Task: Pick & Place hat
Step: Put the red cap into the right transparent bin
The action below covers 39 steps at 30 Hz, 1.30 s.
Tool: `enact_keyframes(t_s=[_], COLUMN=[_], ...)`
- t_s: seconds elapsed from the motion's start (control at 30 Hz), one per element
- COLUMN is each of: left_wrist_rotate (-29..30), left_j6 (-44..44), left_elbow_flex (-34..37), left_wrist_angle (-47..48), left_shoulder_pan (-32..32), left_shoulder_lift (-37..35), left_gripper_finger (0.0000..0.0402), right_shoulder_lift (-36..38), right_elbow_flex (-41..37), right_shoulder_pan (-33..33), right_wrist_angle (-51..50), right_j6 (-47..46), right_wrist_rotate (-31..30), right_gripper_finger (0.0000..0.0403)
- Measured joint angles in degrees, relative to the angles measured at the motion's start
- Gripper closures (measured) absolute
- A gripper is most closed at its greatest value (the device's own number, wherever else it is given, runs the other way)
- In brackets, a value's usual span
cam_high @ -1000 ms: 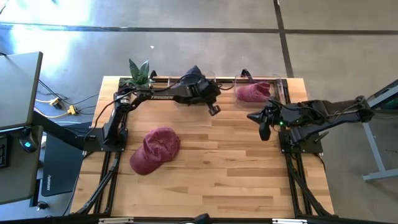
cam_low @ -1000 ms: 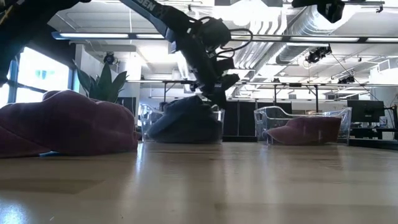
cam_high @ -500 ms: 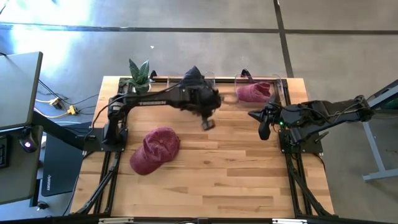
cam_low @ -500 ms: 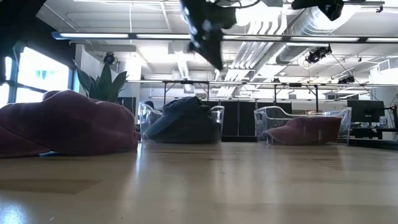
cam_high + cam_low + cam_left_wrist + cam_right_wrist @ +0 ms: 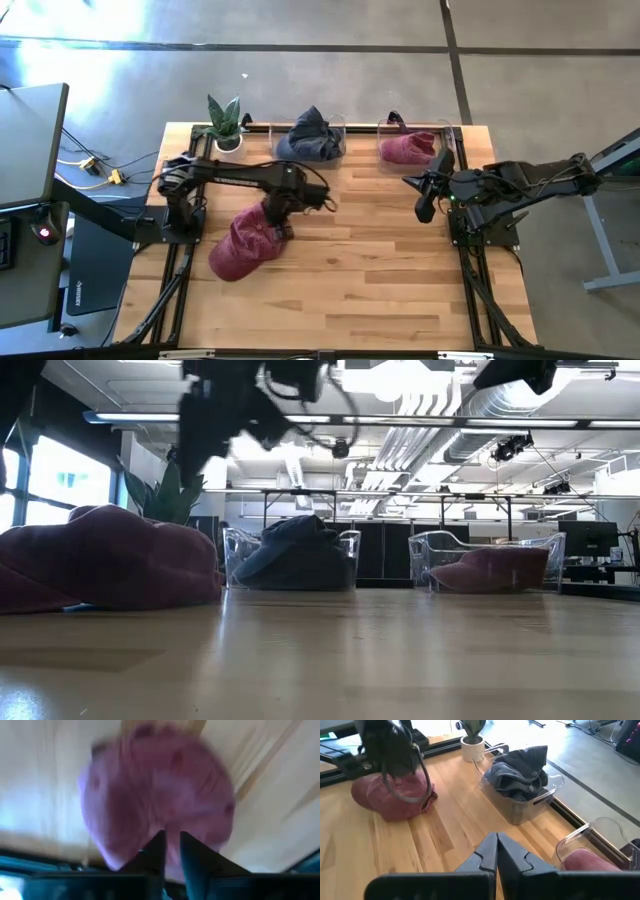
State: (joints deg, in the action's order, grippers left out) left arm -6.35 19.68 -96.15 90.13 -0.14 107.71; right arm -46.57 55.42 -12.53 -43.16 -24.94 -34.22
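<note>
While the left gripper (image 5: 277,232) hangs over the maroon hat (image 5: 246,243) on the left part of the wooden counter (image 5: 380,270), its fingers (image 5: 156,854) show a narrow gap and grip nothing. At the right side, the right gripper (image 5: 422,206) waits above the counter, fingers pressed together and empty. Along the far edge, one clear bin (image 5: 336,128) holds a dark hat (image 5: 308,136), another (image 5: 449,135) a second maroon hat (image 5: 408,148), with a potted plant (image 5: 223,119) at the left.
</note>
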Motion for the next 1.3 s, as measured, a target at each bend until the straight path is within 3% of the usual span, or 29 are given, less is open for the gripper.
enact_keyframes(t_s=[0.13, 0.27, 0.37, 0.47, 0.63, 0.83, 0.9, 1.0, 1.17, 1.3], left_wrist_rotate=[-1.7, -2.3, -4.2, -5.6, -12.1, -13.2, -12.8, -13.3, -16.6, -19.3], left_j6=[4.2, 15.3, 25.5, 29.7, 34.0, 40.7, 40.7, 37.8, 31.4, 30.5], left_elbow_flex=[9.6, 18.4, 25.3, 32.8, 40.1, 39.7, 38.3, 32.9, 23.9, 20.5], left_wrist_angle=[-0.2, -0.4, -2.5, -6.1, -30.4, -79.5, -87.6, -84.8, -50.8, -29.6], left_shoulder_pan=[1.7, 2.3, 2.0, 2.0, 2.0, 2.1, 2.1, 2.5, 2.5, -1.1], left_shoulder_lift=[-6.7, -14.8, -19.9, -23.1, -23.7, -21.2, -21.2, -21.1, -21.7, -21.8], left_gripper_finger=[0.0290, 0.0230, 0.0208, 0.0208, 0.0225, 0.0241, 0.0245, 0.0250, 0.0253, 0.0253], right_shoulder_lift=[0.0, 0.0, 0.0, 0.0, 0.0, 0.0, -0.1, -0.5, -1.3, -2.1], right_elbow_flex=[0.0, 0.0, 0.0, 0.0, 0.0, 0.0, 0.0, 0.0, 0.0, 0.0], right_shoulder_pan=[0.0, 0.1, 0.2, 0.3, 0.3, 0.3, 0.3, 0.3, 0.4, 0.6], right_wrist_angle=[-1.2, -1.7, -1.7, -1.5, -0.1, 1.4, 1.2, 0.7, 0.5, 0.3], right_j6=[-0.1, 0.7, 2.3, 2.7, 2.4, 0.9, -0.2, -0.6, -0.2, 1.3], right_wrist_rotate=[0.2, -1.4, -4.7, -7.6, -7.7, -2.8, -1.9, -0.9, -0.2, -1.3], right_gripper_finger=[0.0402, 0.0402, 0.0402, 0.0402, 0.0402, 0.0402, 0.0402, 0.0402, 0.0402, 0.0402])
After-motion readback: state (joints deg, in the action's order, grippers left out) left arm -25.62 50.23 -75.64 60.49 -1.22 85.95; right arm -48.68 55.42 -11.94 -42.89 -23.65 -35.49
